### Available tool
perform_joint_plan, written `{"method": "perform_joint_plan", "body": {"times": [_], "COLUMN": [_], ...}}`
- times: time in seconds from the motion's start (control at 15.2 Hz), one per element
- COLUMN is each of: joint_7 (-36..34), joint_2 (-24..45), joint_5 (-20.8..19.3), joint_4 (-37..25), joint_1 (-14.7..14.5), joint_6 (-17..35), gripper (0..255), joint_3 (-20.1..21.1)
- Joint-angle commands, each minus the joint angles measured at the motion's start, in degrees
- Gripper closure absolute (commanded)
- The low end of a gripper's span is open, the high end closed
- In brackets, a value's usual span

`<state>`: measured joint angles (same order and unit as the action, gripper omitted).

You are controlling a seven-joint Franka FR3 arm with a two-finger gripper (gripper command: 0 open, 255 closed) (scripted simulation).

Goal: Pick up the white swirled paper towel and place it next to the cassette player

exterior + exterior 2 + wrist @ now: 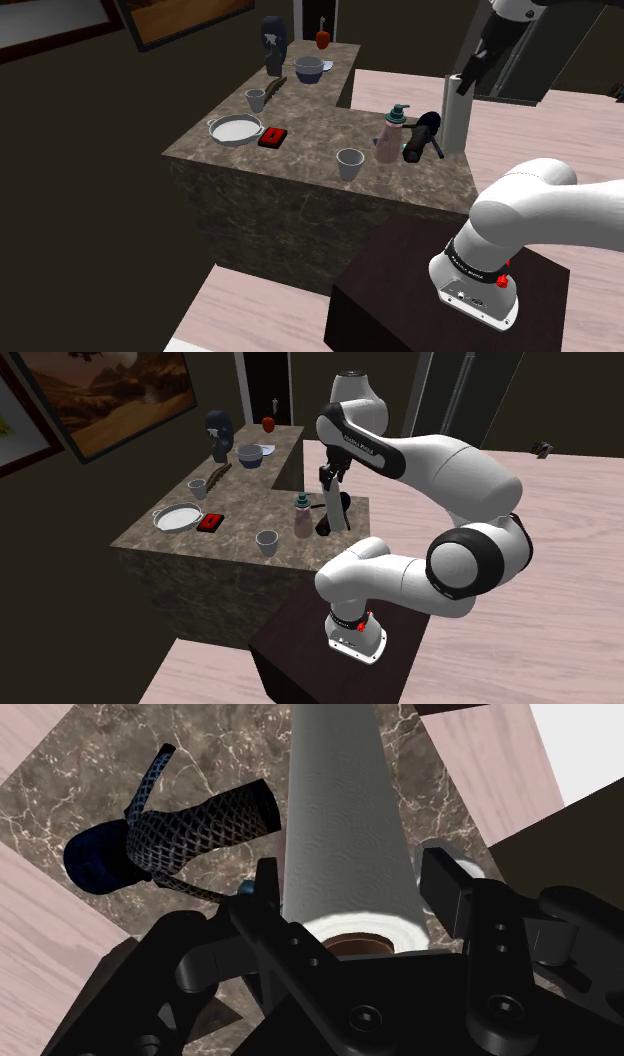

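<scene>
Black two-finger gripper [350, 866] is hanging open, fingers straddling the top of the white swirl-embossed paper towel roll [345, 804]. Roll is standing upright at the brown marble counter's [300, 165] edge, beside a dark mesh-patterned object [200, 824]. Small red-and-black cassette player [272, 137] is lying well apart.

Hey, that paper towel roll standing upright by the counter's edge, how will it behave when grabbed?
The paper towel roll is tall, narrow and upright, so a sideways nudge would probably tip it, and then it may roll. Its embossed sheets around a hollow core suggest it is light and gives a little when squeezed.
</scene>
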<state>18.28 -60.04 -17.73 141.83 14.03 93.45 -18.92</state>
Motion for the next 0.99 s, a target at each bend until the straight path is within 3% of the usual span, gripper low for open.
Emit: {"method": "perform_joint_plan", "body": {"times": [0.0, 0.92], "joint_7": [0.1, 0.9], "joint_2": [0.6, 5.9], "joint_5": [0.4, 2.5], "joint_4": [-1.7, -15.3], "joint_1": [-0.2, -1.6], "joint_6": [-1.1, -9.4], "gripper": [255, 255], "joint_3": [0.3, 2.2]}}
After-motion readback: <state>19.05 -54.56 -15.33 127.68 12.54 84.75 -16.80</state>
